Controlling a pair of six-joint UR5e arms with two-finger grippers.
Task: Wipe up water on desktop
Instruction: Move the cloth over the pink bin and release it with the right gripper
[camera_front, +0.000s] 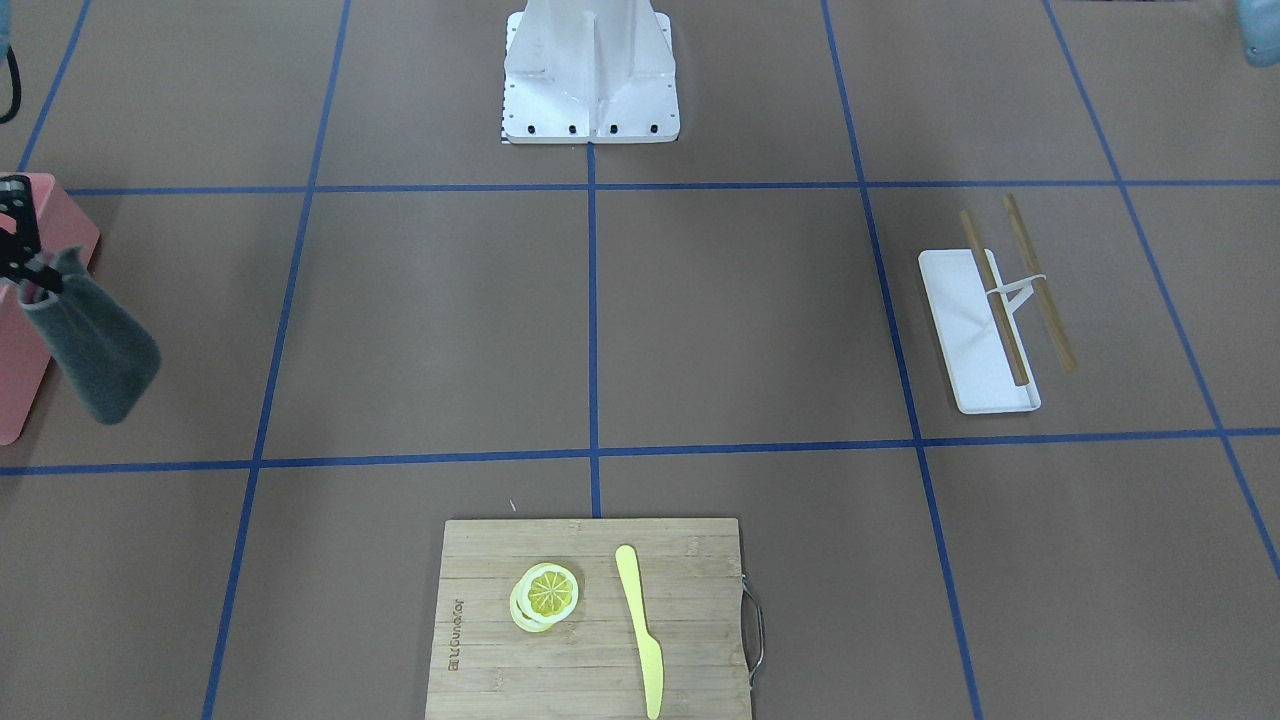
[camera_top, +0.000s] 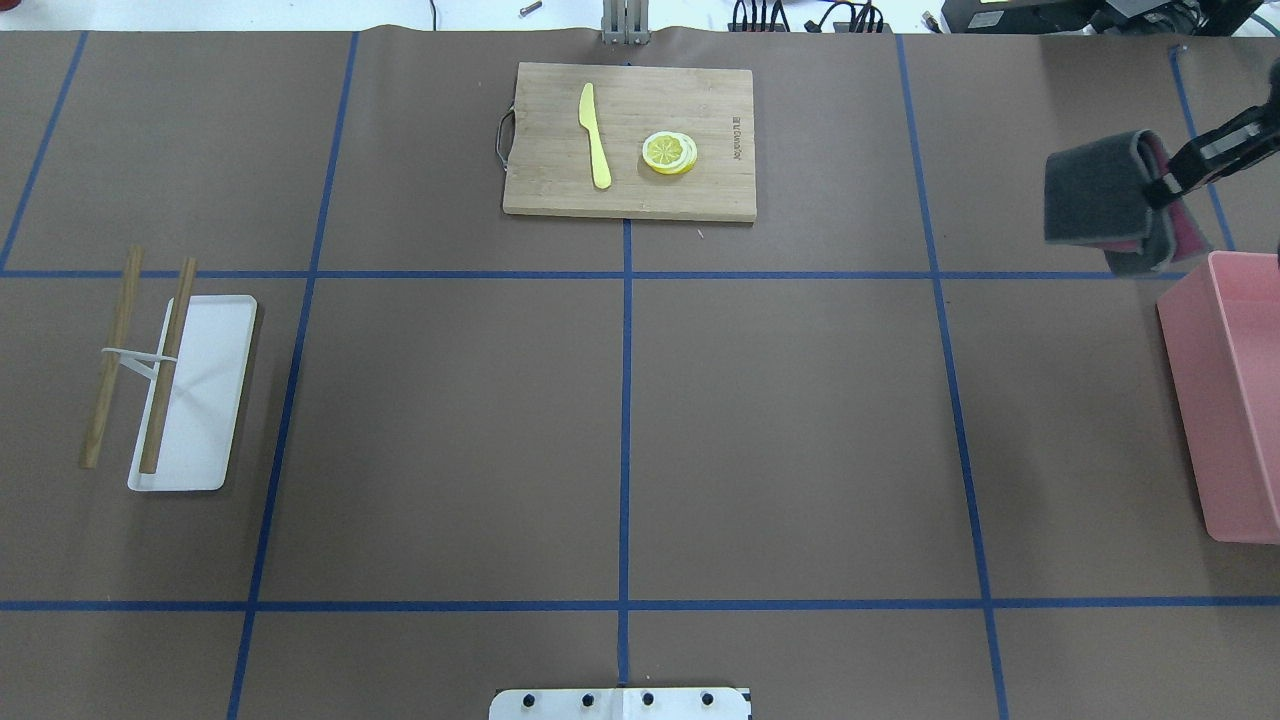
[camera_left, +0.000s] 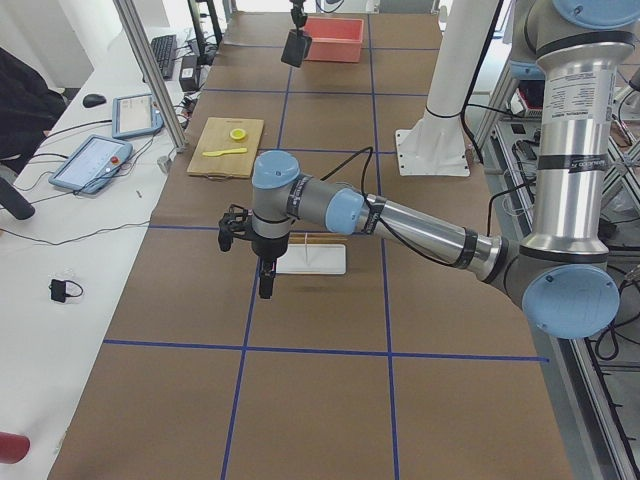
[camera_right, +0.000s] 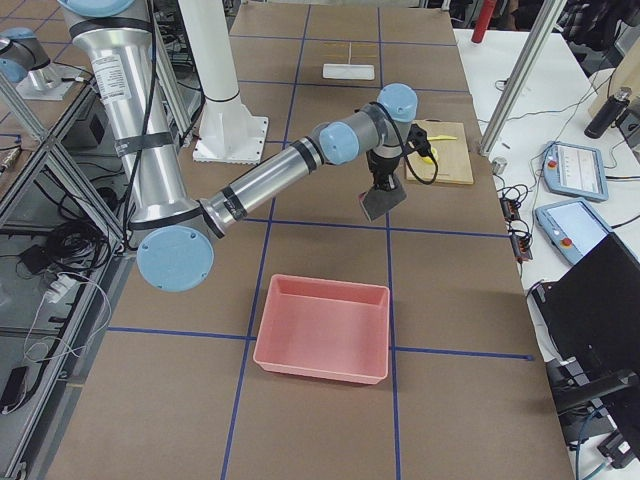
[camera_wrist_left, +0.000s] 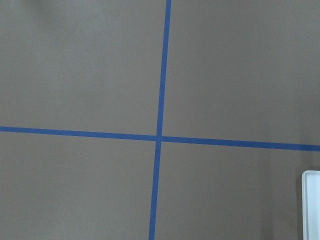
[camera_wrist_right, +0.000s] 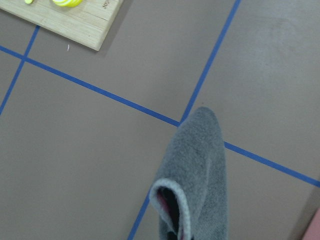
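Note:
The brown desktop (camera_top: 790, 420) with blue tape lines fills the views; I see no clear water on it. My right gripper (camera_top: 1165, 185) is shut on a grey cloth (camera_top: 1095, 195) with a pink inner side. It holds the cloth in the air at the far right, beside the pink bin. The cloth hangs down in the front view (camera_front: 95, 350) and the right wrist view (camera_wrist_right: 197, 170). My left gripper (camera_left: 265, 288) shows only in the exterior left view, pointing down above the desktop near the white tray. It is wide open.
A pink bin (camera_top: 1235, 400) stands at the right edge. A bamboo cutting board (camera_top: 700, 100) at the far middle carries lemon slices (camera_top: 669, 152) and a yellow knife (camera_top: 595, 135). A white tray (camera_top: 205, 400) with two wooden sticks (camera_top: 110, 360) lies at the left.

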